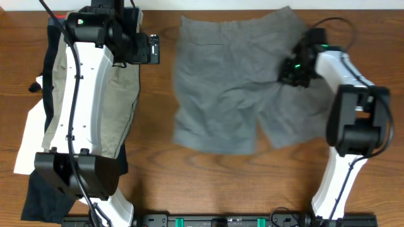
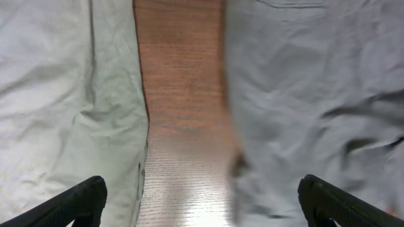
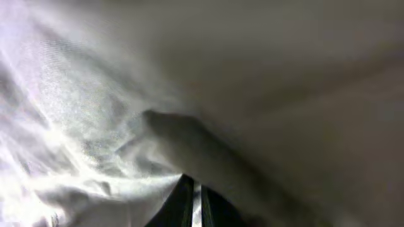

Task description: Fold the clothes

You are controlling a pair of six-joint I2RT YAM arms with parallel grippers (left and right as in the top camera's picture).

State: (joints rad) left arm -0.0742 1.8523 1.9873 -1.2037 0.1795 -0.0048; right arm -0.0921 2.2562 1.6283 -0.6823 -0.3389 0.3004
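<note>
Centrally, grey shorts lie spread and wrinkled on wooden table, waistband toward 12 o'clock, legs toward 6. Right gripper on shorts' 3 o'clock side, fingers pinched together on bunched fabric. Left gripper hovers over bare wood at shorts' 9 o'clock edge, fingers spread wide, holding nothing. Khaki shorts at table's 9 o'clock, overlapping black garment and white garment.

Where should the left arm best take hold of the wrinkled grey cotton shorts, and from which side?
Grip the wrinkled grey cotton shorts at their left edge near the waistband, coming from the left with the open left claw. That edge lies flat beside bare wooden table, so one finger could probably slide under; the right claw pinches the opposite side.
</note>
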